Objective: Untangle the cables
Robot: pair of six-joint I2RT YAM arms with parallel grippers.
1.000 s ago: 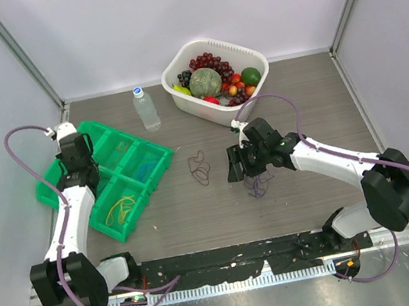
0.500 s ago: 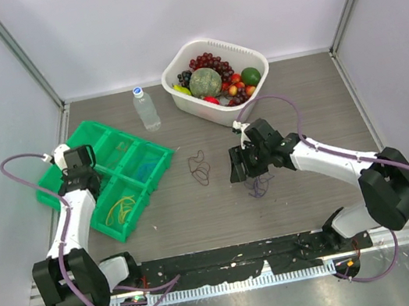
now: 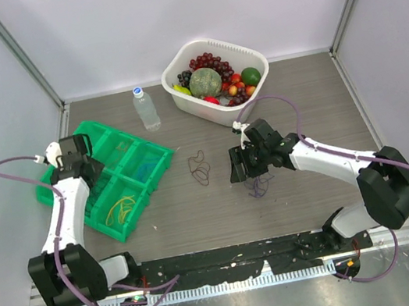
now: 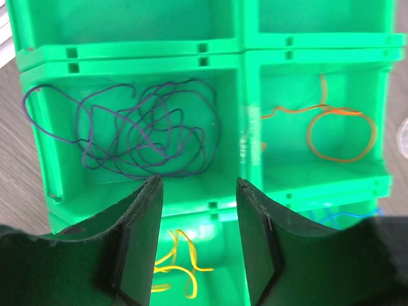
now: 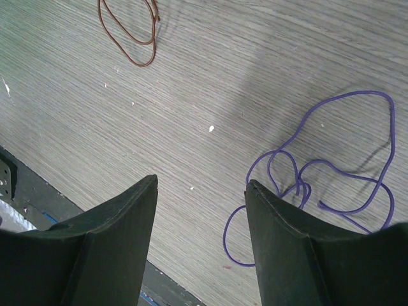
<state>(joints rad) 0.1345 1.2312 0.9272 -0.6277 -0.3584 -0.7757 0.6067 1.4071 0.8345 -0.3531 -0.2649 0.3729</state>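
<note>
Purple cable (image 4: 146,131) lies beside orange cable (image 4: 341,137) in neighbouring green tray (image 4: 220,48) compartments; only my left wrist shows this. Left gripper (image 4: 197,191) and right gripper (image 5: 201,191) gape, empty.

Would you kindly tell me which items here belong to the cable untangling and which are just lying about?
Job in hand: purple cable on the table; brown cable, also on the table; purple bundle, orange cable, yellow cable and blue cable in the green tray.

Lying about: water bottle; white basket of fruit.
</note>
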